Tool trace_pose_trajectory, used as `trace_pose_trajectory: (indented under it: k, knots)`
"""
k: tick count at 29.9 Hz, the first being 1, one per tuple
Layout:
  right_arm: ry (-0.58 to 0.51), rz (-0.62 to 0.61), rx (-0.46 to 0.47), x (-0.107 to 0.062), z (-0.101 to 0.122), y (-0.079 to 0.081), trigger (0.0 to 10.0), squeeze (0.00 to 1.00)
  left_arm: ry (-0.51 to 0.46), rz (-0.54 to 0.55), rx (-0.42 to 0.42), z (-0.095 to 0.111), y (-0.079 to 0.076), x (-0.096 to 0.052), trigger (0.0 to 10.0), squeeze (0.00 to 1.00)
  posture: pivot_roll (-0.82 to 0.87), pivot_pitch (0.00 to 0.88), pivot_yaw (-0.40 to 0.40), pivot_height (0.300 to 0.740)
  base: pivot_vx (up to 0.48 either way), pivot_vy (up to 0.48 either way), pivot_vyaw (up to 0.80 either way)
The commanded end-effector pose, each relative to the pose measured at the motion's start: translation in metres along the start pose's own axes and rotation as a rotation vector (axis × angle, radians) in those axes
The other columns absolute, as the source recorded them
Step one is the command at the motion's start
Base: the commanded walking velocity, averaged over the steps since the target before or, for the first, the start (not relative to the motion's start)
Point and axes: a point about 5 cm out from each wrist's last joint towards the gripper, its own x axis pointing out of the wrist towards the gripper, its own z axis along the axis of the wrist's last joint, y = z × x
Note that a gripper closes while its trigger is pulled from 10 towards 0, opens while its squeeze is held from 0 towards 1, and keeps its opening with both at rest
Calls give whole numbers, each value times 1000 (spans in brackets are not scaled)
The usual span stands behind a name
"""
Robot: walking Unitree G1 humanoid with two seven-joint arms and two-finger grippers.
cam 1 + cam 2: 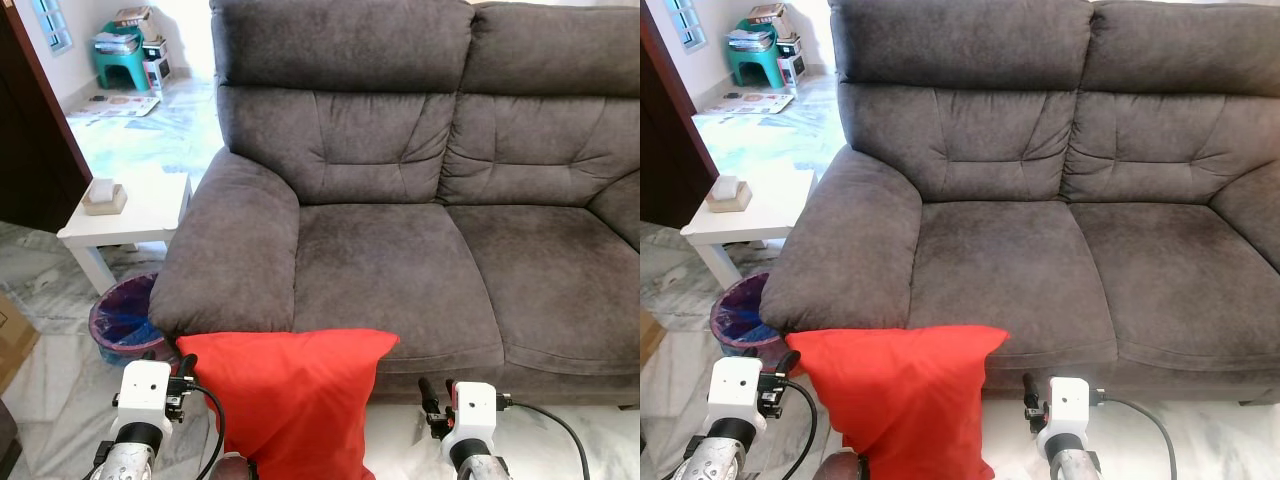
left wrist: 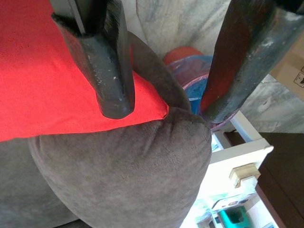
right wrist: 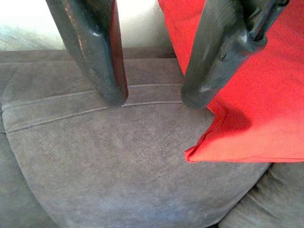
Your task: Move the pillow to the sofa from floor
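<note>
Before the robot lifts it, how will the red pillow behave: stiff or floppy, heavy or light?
Probably soft and floppy: the red pillow narrows toward its bottom, and its top edge leans against the front of the grey sofa. It looks light for its size, being a plump fabric cushion. The smooth cover may slide between the fingers.

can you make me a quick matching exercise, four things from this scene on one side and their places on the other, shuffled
Things:
1. red pillow
2. tissue box
3. bin with a blue liner
4. green stool

Places:
A. on the white side table
B. far back, by the wall
C. leaning against the front of the grey sofa, between the two end effectors
D. on the floor below the side table, beside the sofa arm

Pairs: 1-C, 2-A, 3-D, 4-B
</note>
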Motion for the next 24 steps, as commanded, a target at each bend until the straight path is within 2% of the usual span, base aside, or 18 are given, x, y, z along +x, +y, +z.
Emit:
trace_pose_trajectory:
  k: [1,16,24]
  knots:
    - [-3,0,-2,0,0,0,10000,0,11,15,-3,-1,4,-1,10000,0,31,98,10,608,0,0,0]
    - [-9,34,-11,3,4,3,10000,0,20,3,-16,-1,2,0,10000,0,34,101,10,608,0,0,0]
    - [-23,42,14,5,7,4,10000,0,17,6,-17,-1,3,0,10000,0,37,104,10,608,0,0,625]
